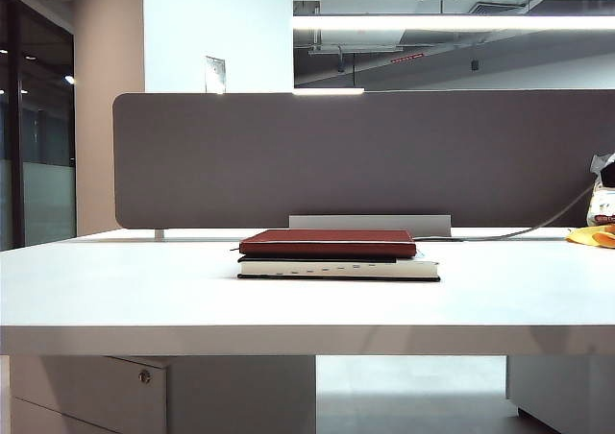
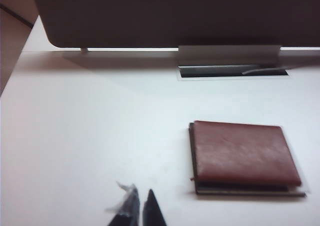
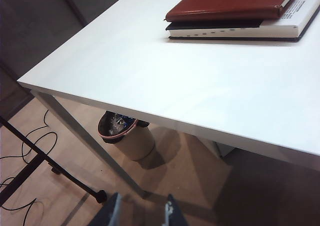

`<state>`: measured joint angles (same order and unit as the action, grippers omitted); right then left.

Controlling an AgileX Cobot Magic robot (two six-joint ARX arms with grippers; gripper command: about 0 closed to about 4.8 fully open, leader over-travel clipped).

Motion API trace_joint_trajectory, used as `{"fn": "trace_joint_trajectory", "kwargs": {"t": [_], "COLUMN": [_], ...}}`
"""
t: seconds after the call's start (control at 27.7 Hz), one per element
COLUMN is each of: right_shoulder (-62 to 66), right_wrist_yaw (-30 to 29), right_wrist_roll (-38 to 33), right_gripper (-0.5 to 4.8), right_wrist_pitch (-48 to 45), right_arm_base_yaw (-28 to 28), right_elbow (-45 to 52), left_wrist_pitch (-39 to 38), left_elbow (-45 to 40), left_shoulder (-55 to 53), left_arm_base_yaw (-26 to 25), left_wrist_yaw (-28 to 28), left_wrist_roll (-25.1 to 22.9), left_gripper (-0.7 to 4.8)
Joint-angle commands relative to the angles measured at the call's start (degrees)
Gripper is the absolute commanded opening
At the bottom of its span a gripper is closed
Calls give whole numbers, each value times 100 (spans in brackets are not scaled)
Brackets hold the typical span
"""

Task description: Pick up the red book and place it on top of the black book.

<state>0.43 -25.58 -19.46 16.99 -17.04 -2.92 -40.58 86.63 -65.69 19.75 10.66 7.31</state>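
At centre of white table (image 1: 115, 290), red book (image 1: 328, 242) is seen stacked flat on black book (image 1: 338, 267), black book's page edges turned toward near side. Grey partition (image 1: 365, 156) is set along far edge. Left gripper (image 2: 140, 208) is held above bare tabletop, near-left of stack, jaws closed, nothing gripped. Right gripper (image 3: 142, 211) is parked off table's near edge, over wooden floor (image 3: 60, 186), jaws slightly open, empty.

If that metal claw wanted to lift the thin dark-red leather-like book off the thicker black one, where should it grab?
Probably the thin dark-red leather-like book by its edge nearest the shut left gripper, coming in level from that side. It lies flat on the thicker black book, so only its edges offer grip. The open right gripper hangs just beyond the near edge of the white table.
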Motion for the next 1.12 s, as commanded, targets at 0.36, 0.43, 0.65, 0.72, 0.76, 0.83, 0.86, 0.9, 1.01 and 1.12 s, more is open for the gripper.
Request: {"fn": "trace_joint_trajectory", "kwargs": {"t": [0.36,0.43,0.65,0.72,0.76,0.83,0.86,0.9,1.01,1.12], "right_shoulder": [2,2,2,2,2,2,2,2,2,2], "right_wrist_yaw": [-2,-2,-4,-4,-4,-4,-4,-4,-4,-7], "right_wrist_roll": [-4,-4,-4,-4,-4,-4,-4,-4,-4,-4], "right_gripper": [117,117,117,117,117,117,117,117,117,117], "right_wrist_pitch": [-55,-55,-52,-50,-52,-52,-52,-52,-50,-48], "right_arm_base_yaw": [-4,-4,-4,-4,-4,-4,-4,-4,-4,-4], "right_elbow": [-33,-33,-33,-33,-33,-33,-33,-33,-33,-33], "left_wrist_pitch": [1886,2031,2234,2282,2293,2297,2288,2288,2286,2216], "left_elbow": [-2393,-2804,-3654,-3939,-4033,-4330,-4509,-4592,-4822,-4968], "left_shoulder": [994,1193,1880,2208,2315,2649,2857,2959,3222,3388], "left_arm_base_yaw": [-7,-7,-7,-7,-7,-7,-7,-7,-7,-9], "left_wrist_yaw": [1115,1062,883,623,566,247,37,-63,-306,-339], "left_wrist_roll": [-267,-278,-107,-83,-83,-85,-90,-90,-94,-90], "left_gripper": [16,15,-6,-6,-6,-6,-6,-6,-6,-6]}}
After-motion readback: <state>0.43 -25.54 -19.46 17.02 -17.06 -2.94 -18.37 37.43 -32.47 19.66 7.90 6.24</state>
